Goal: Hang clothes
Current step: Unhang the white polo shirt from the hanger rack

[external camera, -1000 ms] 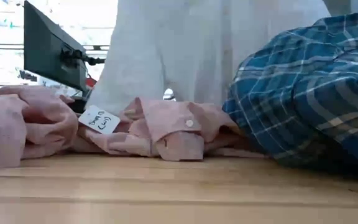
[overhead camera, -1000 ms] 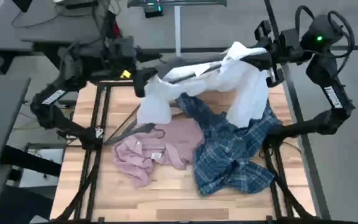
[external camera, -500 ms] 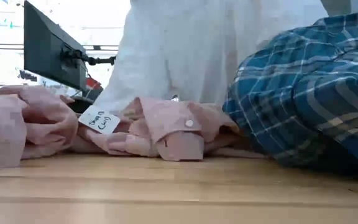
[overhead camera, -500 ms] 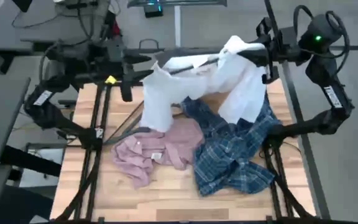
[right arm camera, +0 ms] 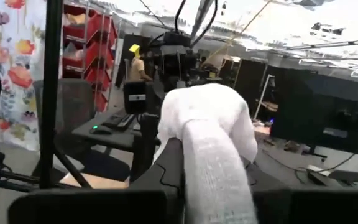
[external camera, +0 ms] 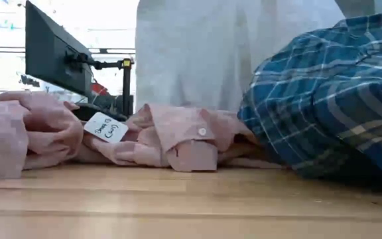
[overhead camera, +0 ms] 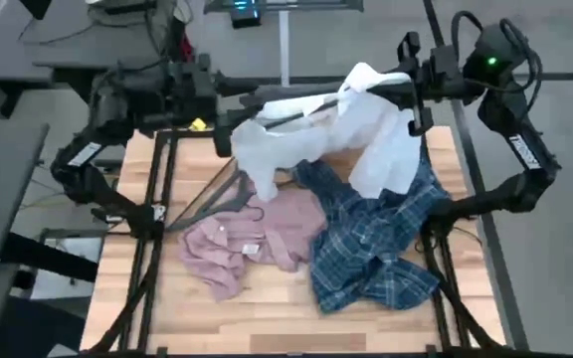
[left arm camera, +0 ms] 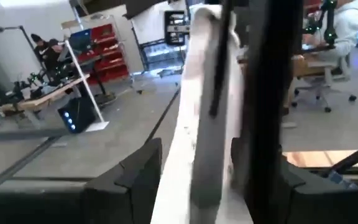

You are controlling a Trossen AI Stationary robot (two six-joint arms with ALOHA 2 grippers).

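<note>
**White shirt stretching between two raised grippers**

High view: the left gripper [overhead camera: 235, 127] is held partly open around one end of the white shirt [overhead camera: 366, 129] above the table's [overhead camera: 267, 318] far edge, while the right gripper [overhead camera: 406, 89] is pinching the other end. A dark wire hanger [overhead camera: 212, 199] is lying beside the crumpled pink shirt [overhead camera: 247, 244], and the plaid shirt [overhead camera: 371, 244] is sprawling under the white one.

Low view: the white shirt [external camera: 204, 53] is hanging behind the pink shirt [external camera: 171, 136], whose paper tag [external camera: 106, 128] is facing forward; the plaid shirt [external camera: 323, 93] is blocking the right side. A monitor [external camera: 52, 56] is standing beyond.

Left wrist view: white fabric [left arm camera: 197, 124] and a dark hanger wire are filling the gap between the fingers.

Right wrist view: bunched white cloth [right arm camera: 210, 137] is sitting clamped in the closed fingers.
</note>
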